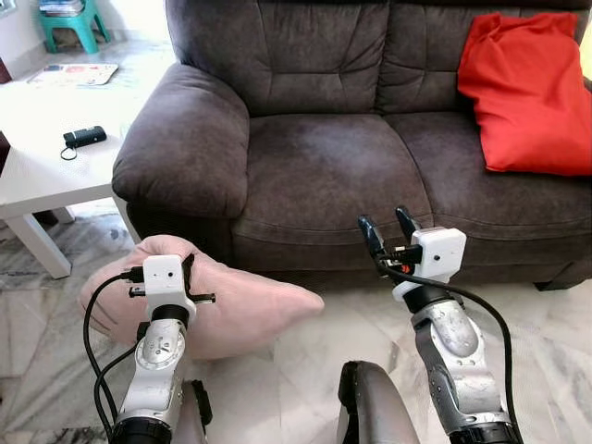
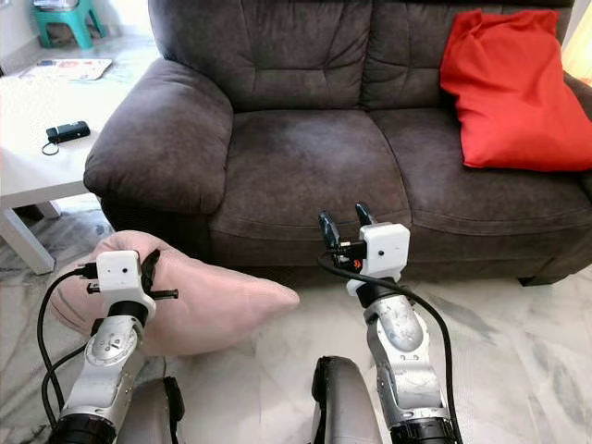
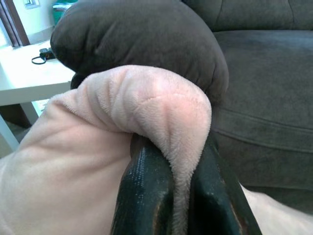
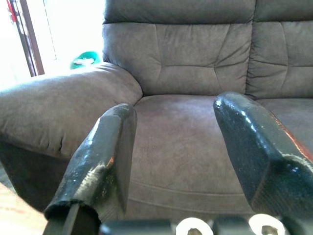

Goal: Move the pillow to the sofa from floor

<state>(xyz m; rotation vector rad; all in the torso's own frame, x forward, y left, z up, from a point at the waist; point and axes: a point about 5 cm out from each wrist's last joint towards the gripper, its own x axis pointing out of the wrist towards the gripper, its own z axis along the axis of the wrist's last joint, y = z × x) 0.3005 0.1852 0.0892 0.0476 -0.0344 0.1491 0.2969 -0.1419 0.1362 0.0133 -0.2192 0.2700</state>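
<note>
Pink pillow (image 1: 231,310): held up off the marble floor (image 1: 527,314), close to the front of the sofa (image 1: 314,176) below its left armrest, one corner pinched up.

Left gripper (image 3: 183,196): clamped on a fold of the pillow's plush edge (the wrist view shows fabric squeezed between the two black fingers (image 3: 142,196)), just under the armrest.

Right gripper (image 1: 388,231): held in the air before the sofa's seat front, fingers spread apart with nothing between them; the wrist view looks across the seat cushion to the backrest.

Sofa: dark brown, two seats. Red cushion (image 1: 527,88) leans against the backrest on the right-hand seat.

White low table (image 1: 37,157): left of the sofa, carrying a small black object (image 1: 83,137) with a loop. Teal stool (image 1: 72,23) stands beyond it.
</note>
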